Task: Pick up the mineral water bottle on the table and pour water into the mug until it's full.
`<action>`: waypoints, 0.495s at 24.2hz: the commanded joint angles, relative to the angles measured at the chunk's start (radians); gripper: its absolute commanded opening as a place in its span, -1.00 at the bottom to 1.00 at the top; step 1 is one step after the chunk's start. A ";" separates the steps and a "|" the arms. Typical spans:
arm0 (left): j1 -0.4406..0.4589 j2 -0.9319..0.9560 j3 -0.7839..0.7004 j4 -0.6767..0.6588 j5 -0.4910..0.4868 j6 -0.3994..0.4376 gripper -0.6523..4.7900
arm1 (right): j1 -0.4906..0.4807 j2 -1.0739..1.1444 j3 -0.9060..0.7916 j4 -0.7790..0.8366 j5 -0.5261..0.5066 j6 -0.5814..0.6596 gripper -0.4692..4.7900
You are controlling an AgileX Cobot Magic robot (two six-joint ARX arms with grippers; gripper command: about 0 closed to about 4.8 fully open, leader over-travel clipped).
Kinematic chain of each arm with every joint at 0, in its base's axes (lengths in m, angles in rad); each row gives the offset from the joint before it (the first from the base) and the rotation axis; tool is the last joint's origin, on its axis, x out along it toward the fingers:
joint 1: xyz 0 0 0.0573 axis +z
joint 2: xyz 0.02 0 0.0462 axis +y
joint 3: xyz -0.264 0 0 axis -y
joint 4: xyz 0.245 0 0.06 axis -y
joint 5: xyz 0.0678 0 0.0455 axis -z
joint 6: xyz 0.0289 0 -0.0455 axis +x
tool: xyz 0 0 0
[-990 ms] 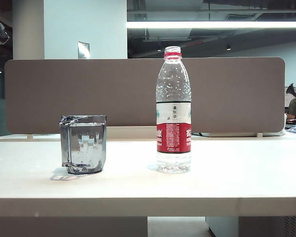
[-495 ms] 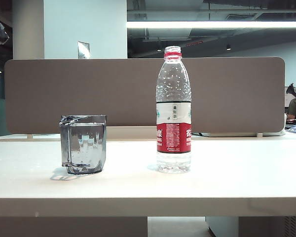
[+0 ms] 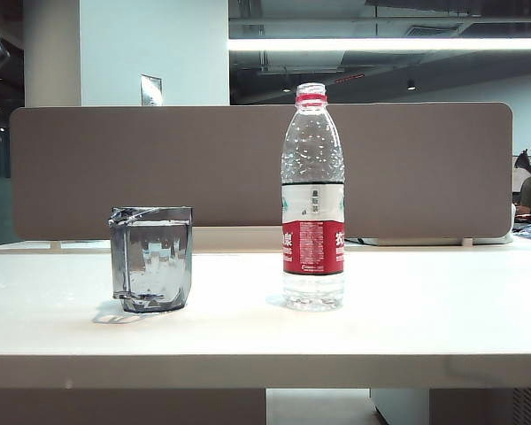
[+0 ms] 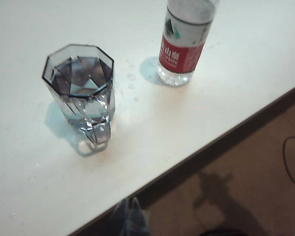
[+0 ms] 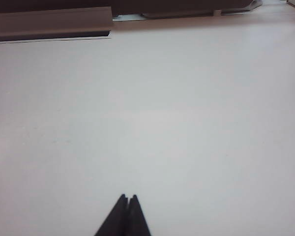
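The mineral water bottle [image 3: 312,197] stands upright, neck up, right of the mug [image 3: 151,258] on the white table [image 3: 425,310] (brown divider panel [image 3: 159,159] behind). Left gripper [image 4: 132,209] and right gripper [image 5: 128,200] hover, fingers pressed together.

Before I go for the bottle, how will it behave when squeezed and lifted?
The bottle looks tall and narrow, so a nudge high up could tip it. Its thin ribbed plastic will probably flex under a hard grip, and with no cap visible, water could spill. Droplets on the table suggest slippery footing. Both the left gripper and right gripper are shut.
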 commanded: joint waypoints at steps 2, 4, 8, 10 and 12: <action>0.100 -0.045 0.001 0.009 0.014 0.164 -0.78 | -0.001 -0.001 -0.007 0.012 -0.001 -0.003 -0.84; 0.197 -0.076 0.001 0.009 0.049 0.166 -0.78 | -0.001 -0.001 -0.007 0.012 -0.001 -0.003 -0.84; 0.475 -0.185 -0.027 0.030 0.193 0.138 -0.78 | -0.001 -0.001 -0.007 0.012 -0.001 -0.003 -0.84; 0.542 -0.228 -0.058 0.042 0.193 0.138 -0.78 | -0.001 -0.001 -0.007 0.012 -0.001 -0.003 -0.84; 0.586 -0.272 -0.098 0.051 0.198 0.134 -0.78 | -0.001 -0.001 -0.007 0.012 -0.001 -0.003 -0.84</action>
